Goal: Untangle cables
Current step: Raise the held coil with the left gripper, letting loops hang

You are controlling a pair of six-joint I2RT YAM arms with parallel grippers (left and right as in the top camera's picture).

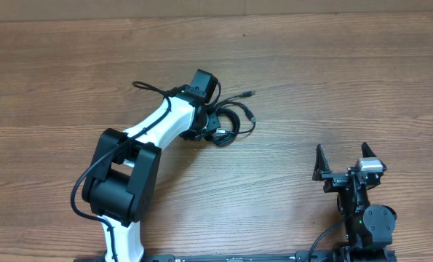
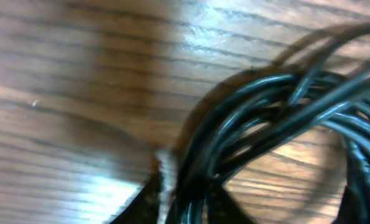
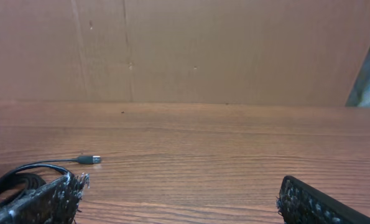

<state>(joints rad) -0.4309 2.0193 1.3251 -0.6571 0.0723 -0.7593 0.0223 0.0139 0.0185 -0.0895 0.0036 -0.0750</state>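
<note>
The cables [image 1: 234, 122] lie as a small black coil on the wooden table, with two plug ends [image 1: 249, 94] sticking out to the right. My left gripper [image 1: 210, 129] is down on the coil's left side. In the left wrist view the fingers [image 2: 185, 208] sit close together with a bundle of cable strands [image 2: 278, 106] running between them. My right gripper [image 1: 342, 156] is open and empty near the front right, well away from the coil. In the right wrist view its fingers [image 3: 181, 199] stand wide apart, and one plug [image 3: 88, 160] and a cable loop show at far left.
A brown cardboard wall [image 3: 185, 50] stands behind the table's far edge. The left arm's own thicker black cable [image 1: 151, 89] loops out beside its wrist.
</note>
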